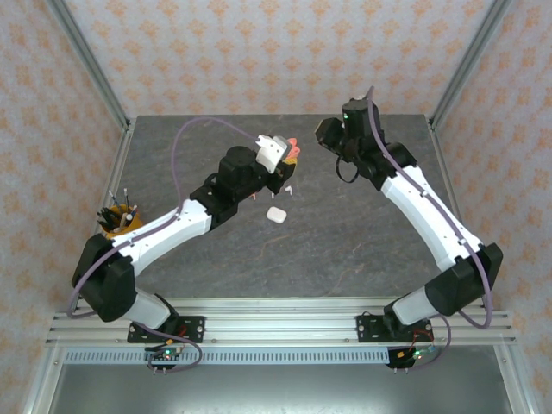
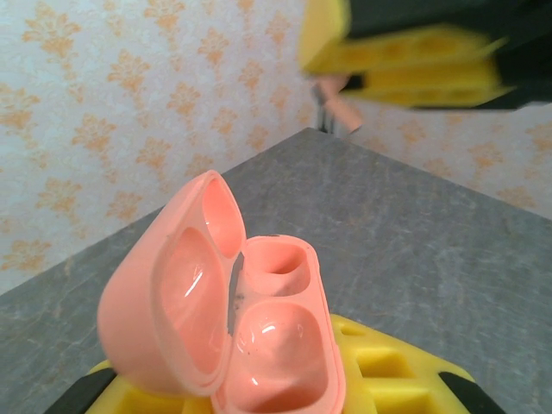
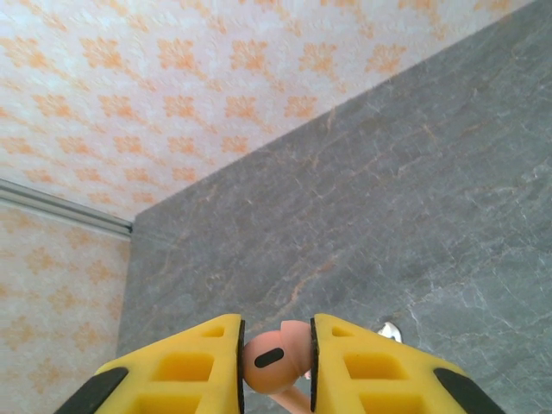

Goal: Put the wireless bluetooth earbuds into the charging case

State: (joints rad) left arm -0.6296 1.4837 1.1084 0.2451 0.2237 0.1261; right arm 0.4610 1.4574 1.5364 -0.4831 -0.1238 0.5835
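Note:
My left gripper (image 2: 259,384) is shut on the base of a coral-pink charging case (image 2: 276,336), held above the table's back middle (image 1: 294,151). Its lid stands open to the left and both wells are empty. My right gripper (image 3: 276,355) is shut on a coral earbud (image 3: 274,358), stem pointing down. In the left wrist view the right gripper (image 2: 405,60) hangs blurred at the upper right, beyond the case, with the coral earbud (image 2: 341,99) below its fingers and apart from the case. In the top view the right gripper (image 1: 324,138) sits just right of the case.
A shut white case (image 1: 276,214) lies on the grey table below the left gripper, and a small white earbud (image 1: 291,188) lies between them, also seen from the right wrist (image 3: 390,329). A pen holder (image 1: 116,220) stands at the left edge. Patterned walls and metal posts enclose the table.

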